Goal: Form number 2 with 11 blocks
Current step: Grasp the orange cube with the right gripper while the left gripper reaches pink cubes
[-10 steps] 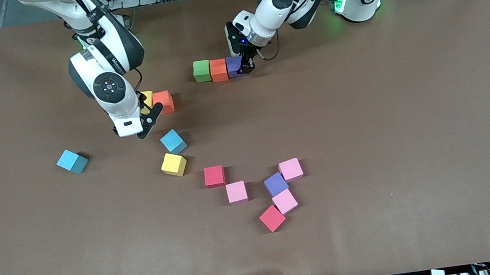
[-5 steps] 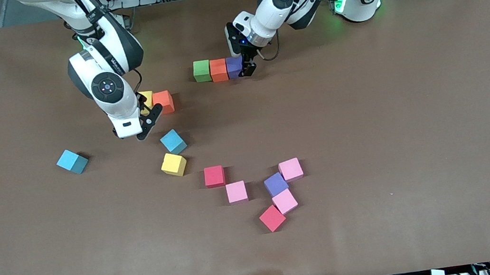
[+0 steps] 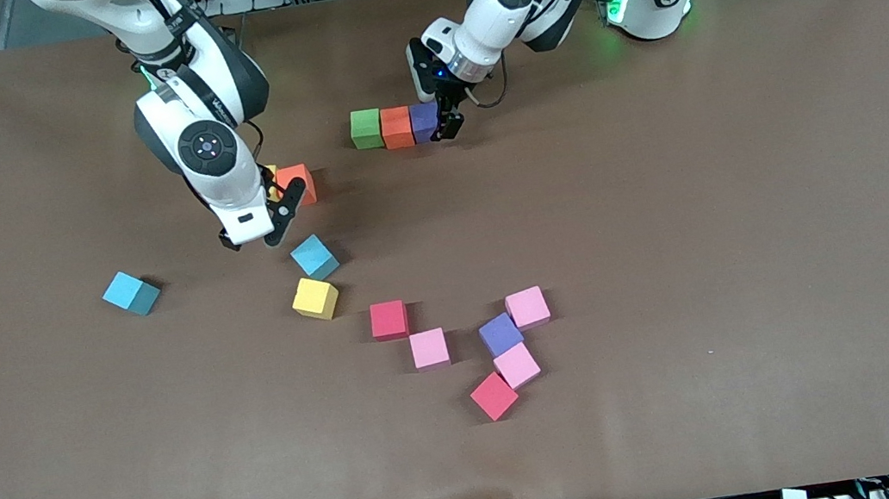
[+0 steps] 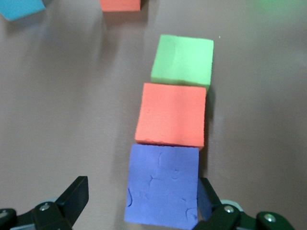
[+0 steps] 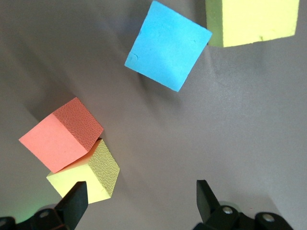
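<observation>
A straight row of three blocks, green (image 3: 366,128), orange (image 3: 396,127) and purple (image 3: 424,122), lies near the robots' bases; no number 2 shape shows. My left gripper (image 3: 442,123) is low at the purple end of the row. In the left wrist view the left gripper (image 4: 143,201) is open around the purple block (image 4: 163,187), one finger close against it and the other well apart. My right gripper (image 3: 260,226) hangs open and empty beside an orange block (image 3: 298,180) and a yellow block (image 5: 84,179), over bare table next to a light blue block (image 3: 314,256).
Loose blocks lie nearer the front camera: light blue (image 3: 130,293), yellow (image 3: 315,297), red (image 3: 389,320), pink (image 3: 429,348), purple (image 3: 501,334), two more pink (image 3: 527,307) (image 3: 517,364), red (image 3: 494,396). The brown table (image 3: 756,240) is bare toward the left arm's end.
The left gripper has opened and let go of the purple block, which stays at the end of the row. The right gripper has shifted slightly toward the orange and yellow blocks.
</observation>
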